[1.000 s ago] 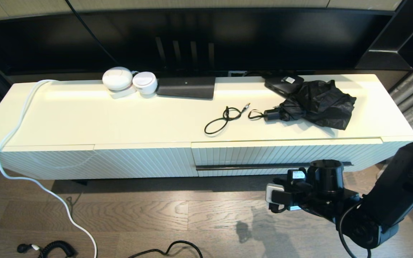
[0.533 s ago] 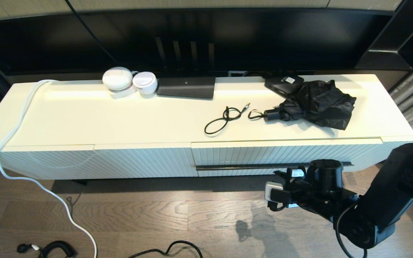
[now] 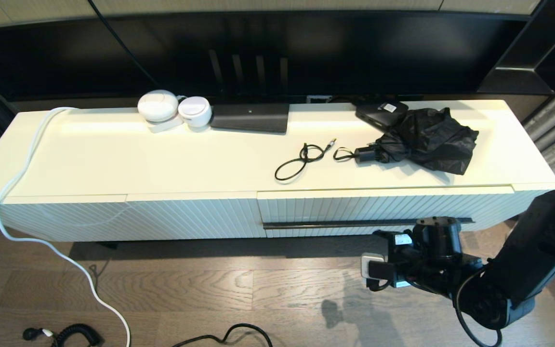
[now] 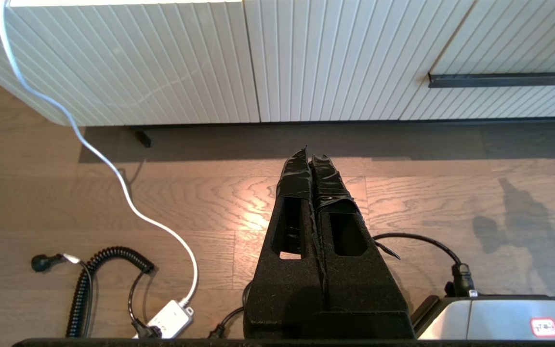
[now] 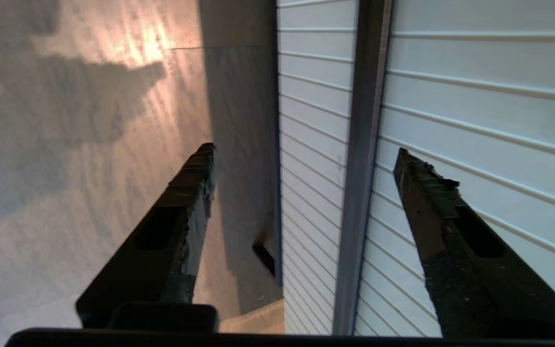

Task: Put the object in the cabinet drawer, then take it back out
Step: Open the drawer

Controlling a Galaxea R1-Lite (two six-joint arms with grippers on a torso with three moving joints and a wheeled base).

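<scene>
Stretching across the head view, the long cream cabinet (image 3: 113,159) runs from edge to edge, its far right end in view above the dark right arm (image 3: 533,255). Behind it a black screen fills the back, too dark to show detail. The cabinet drawer (image 3: 383,209) sits shut and flush in the right half of the ribbed front, its thin black bar handle (image 3: 335,224) partly hidden at its right end by the arm's wrist. On the cabinet top lie a crumpled black umbrella (image 3: 427,137), just beside a small black box (image 3: 381,113), a looped black cable (image 3: 301,161), a flat dark stand (image 3: 250,117) and two white round devices (image 3: 174,110) near the back edge; which of these is the task's object cannot be told, and all rest well apart from the front edge. A white cord (image 3: 22,183) drapes over the left end down to the wooden floor (image 3: 186,294).

The right gripper (image 5: 301,183) hangs low in front of the drawer, fingers (image 5: 195,193) spread wide with the handle running between them untouched, one finger over the floor side, the other over the ribbed front. Open floor lies below it. The left gripper (image 4: 312,156) is parked above the floor near the cabinet's base, its fingers pressed together on nothing.
</scene>
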